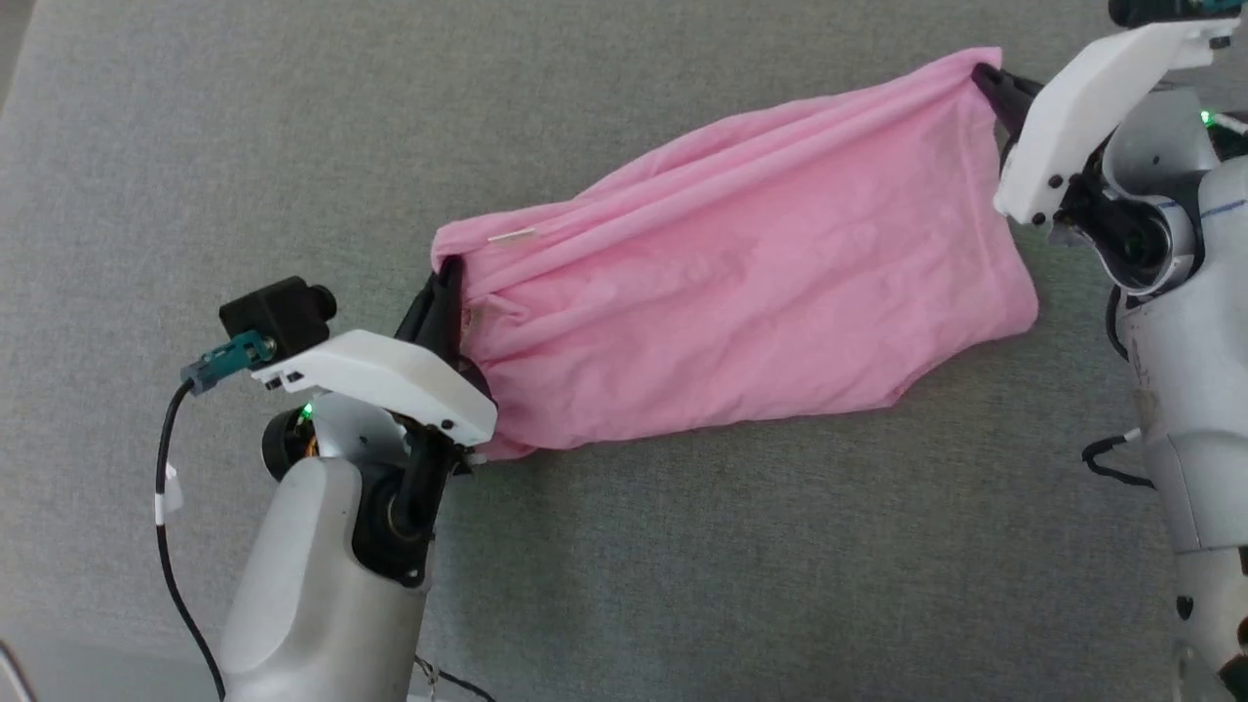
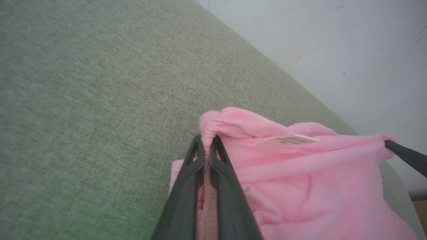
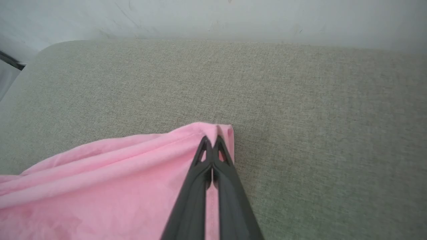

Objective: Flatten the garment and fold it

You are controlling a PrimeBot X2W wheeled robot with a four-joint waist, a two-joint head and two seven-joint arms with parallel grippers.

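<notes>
Obs. 1: Your light pink, thin soft cloth garment point(image 1: 741, 292) is stretched on a diagonal across the grey-green woven-fabric worktop point(image 1: 682, 565). In the head view it runs from centre left up to the upper right. Its upper edge is pulled taut into long lengthwise folds. The lower part sags and its bottom edge lies on the worktop.

Obs. 2: Your left end effector point(image 1: 448, 268) has its two dark fingers pressed together, pinching the garment's left end. In the left wrist view point(image 2: 206, 140) the gathered waistband point(image 2: 208, 123) bunches up just above the fingertips, with cloth caught between them.

Obs. 3: A small white sewn label point(image 1: 511, 235) sits near that pinch, on the top fold. In the left wrist view it point(image 2: 288, 140) lies flat against the pink cloth point(image 2: 300, 186).

Obs. 4: Your right end effector point(image 1: 980, 76) is also closed, pinching the garment's upper right corner. In the right wrist view point(image 3: 210, 140) the fingertips meet on the cloth's edge point(image 3: 100, 186), and the corner pokes out just past them. The left wrist view catches this end effector point(image 2: 388, 145) at its right edge, gripping the far end.

Obs. 5: A pale wall point(image 3: 213, 16) stands behind the worktop's far edge.
</notes>
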